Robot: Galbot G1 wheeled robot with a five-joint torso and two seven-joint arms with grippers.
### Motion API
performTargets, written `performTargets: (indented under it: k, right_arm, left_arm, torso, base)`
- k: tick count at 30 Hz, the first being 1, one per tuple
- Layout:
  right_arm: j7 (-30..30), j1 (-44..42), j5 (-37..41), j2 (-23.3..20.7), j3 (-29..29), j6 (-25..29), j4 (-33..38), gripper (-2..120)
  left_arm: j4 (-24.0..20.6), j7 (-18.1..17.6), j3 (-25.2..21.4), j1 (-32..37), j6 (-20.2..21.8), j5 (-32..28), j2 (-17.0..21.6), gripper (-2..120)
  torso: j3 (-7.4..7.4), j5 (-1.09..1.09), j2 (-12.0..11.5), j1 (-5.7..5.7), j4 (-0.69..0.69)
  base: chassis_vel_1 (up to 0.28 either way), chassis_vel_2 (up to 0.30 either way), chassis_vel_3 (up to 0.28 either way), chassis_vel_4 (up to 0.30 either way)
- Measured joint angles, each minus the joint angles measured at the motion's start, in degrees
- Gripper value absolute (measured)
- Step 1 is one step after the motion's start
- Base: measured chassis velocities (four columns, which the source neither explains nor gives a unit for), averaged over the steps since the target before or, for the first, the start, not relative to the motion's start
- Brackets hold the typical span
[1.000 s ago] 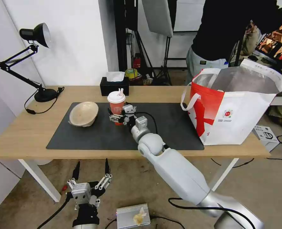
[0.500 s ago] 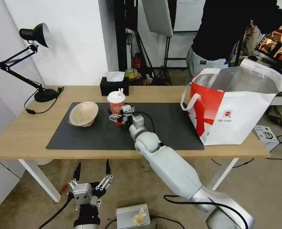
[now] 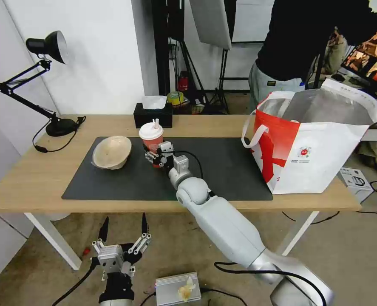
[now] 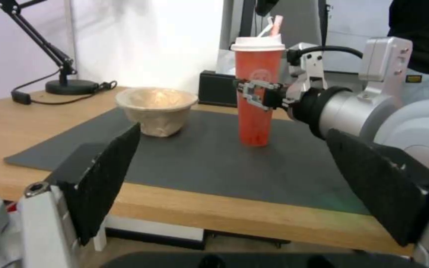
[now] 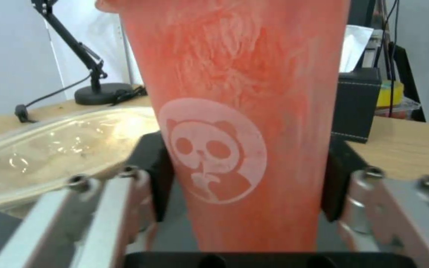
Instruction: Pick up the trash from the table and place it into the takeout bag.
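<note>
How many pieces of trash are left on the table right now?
2: the red cup held in the right gripper on the mat, and the beige bowl to its left. The bag may hide others.

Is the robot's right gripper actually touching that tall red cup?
Touching. In the right wrist view, the right gripper has its dark pads pressed against both sides of the tall red cup.

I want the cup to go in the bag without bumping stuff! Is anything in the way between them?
Nothing visible is in the way. The right claw is shut on the red cup, and the dark mat lies bare between the cup and the takeout bag. The beige bowl sits on the cup's other side.
</note>
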Motion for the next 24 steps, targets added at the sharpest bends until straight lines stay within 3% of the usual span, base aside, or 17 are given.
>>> performTargets:
  k: [6, 11, 15, 19, 24]
  right_arm:
    - [0.7, -0.3, 0.4, -1.1, -0.3, -0.1, 1.7, 29]
    - [1.2, -0.4, 1.2, -2.5, -0.2, -0.3, 3.3, 18]
    - [2.2, -0.3, 3.6, -6.6, 0.3, -1.9, 9.3, 7]
    - [3.1, -0.4, 5.5, -9.6, 0.3, -3.3, 13.4, 0]
    - [3.7, -0.6, 7.4, -12.5, 1.0, -4.2, 17.2, 0]
  left_arm:
    - [0.1, 0.0, 0.1, -0.5, 0.0, 0.0, 0.0, 100]
    - [0.1, 0.0, 0.2, -0.5, 0.0, 0.0, 0.0, 100]
    - [-0.5, 0.0, 0.1, -0.3, 0.0, 0.0, 0.0, 100]
    - [-1.0, 0.0, -0.2, -0.4, 0.0, 0.1, 0.0, 100]
    - [-0.5, 0.0, -0.2, -1.0, 0.1, 0.1, 0.0, 100]
  torso:
    - [0.00, 0.00, 0.0, 0.00, 0.00]
    - [0.00, 0.00, 0.0, 0.00, 0.00]
    - [0.00, 0.01, 0.0, 0.00, 0.00]
    - [0.00, 0.01, 0.0, 0.00, -0.01]
    - [0.00, 0.01, 0.0, 0.00, -0.01]
  base:
    - [0.000, 0.000, 0.000, 0.000]
    - [0.000, 0.000, 0.000, 0.000]
    - [0.000, 0.000, 0.000, 0.000]
    - [0.000, 0.000, 0.000, 0.000]
    - [0.000, 0.000, 0.000, 0.000]
